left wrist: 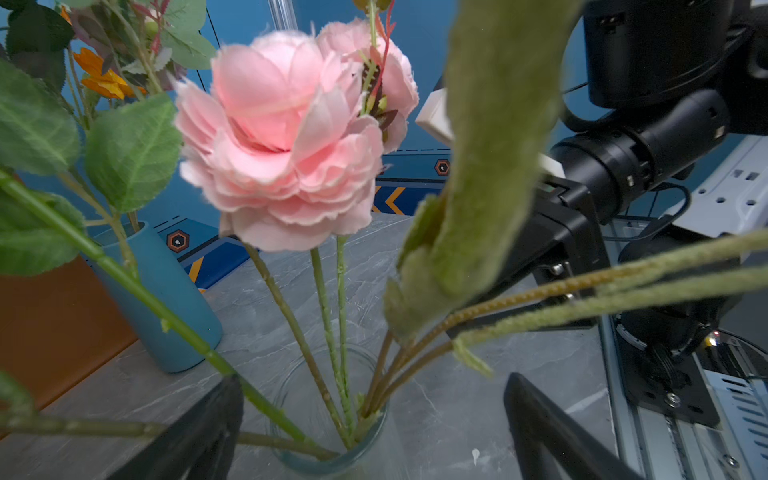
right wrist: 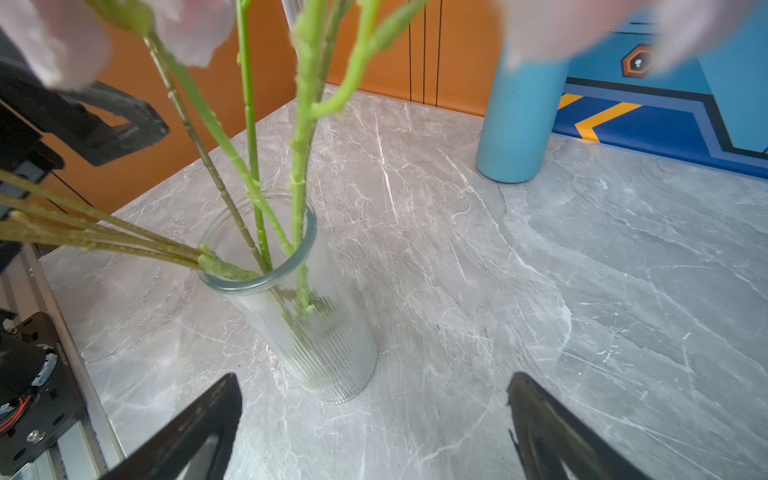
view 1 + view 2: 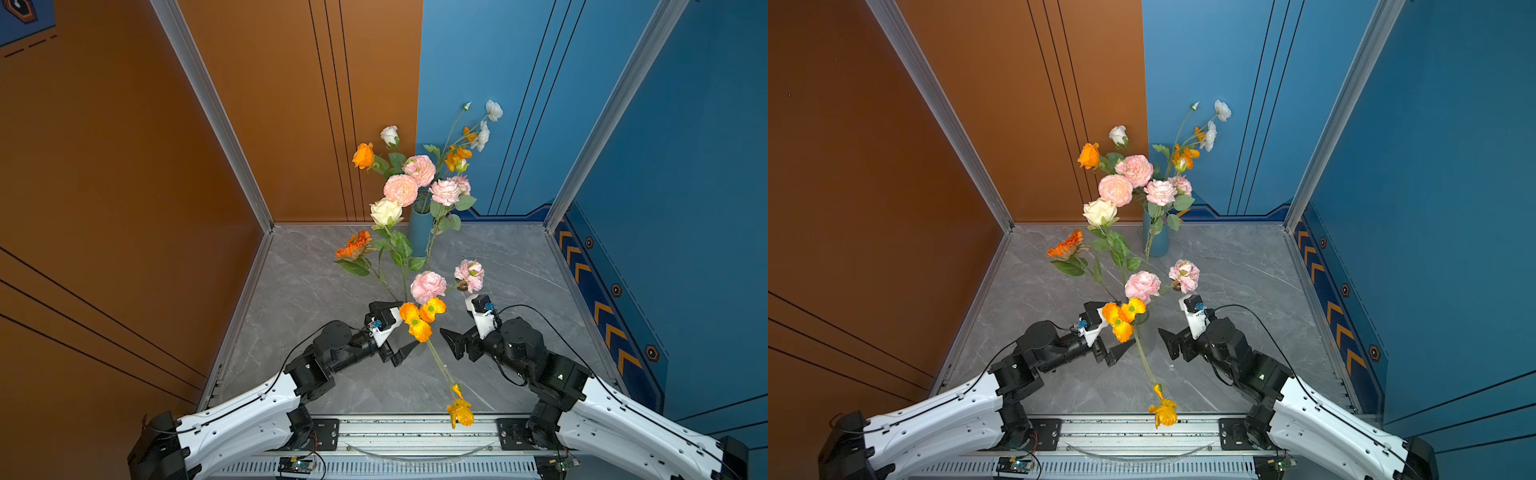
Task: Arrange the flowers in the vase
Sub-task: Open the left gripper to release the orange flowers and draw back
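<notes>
A clear ribbed glass vase (image 2: 320, 332) stands at the front middle, faint in a top view (image 3: 1144, 332). Several flowers stand in it: pink blooms (image 3: 428, 286), orange poppies (image 3: 419, 318), a cream rose (image 3: 385, 212) and an orange daisy (image 3: 353, 245). One orange stem (image 3: 459, 411) droops over the table's front edge. My left gripper (image 3: 409, 336) (image 1: 374, 424) is open at the vase's rim (image 1: 332, 459), holding nothing. On the vase's other side my right gripper (image 3: 459, 324) (image 2: 374, 419) is open and empty, just short of its rim.
A blue vase (image 3: 419, 232) at the back middle holds more pink, white and orange flowers (image 3: 419, 170). Orange and blue walls close in the grey marble table (image 3: 519, 270) on three sides. A metal rail (image 3: 415, 428) runs along the front edge.
</notes>
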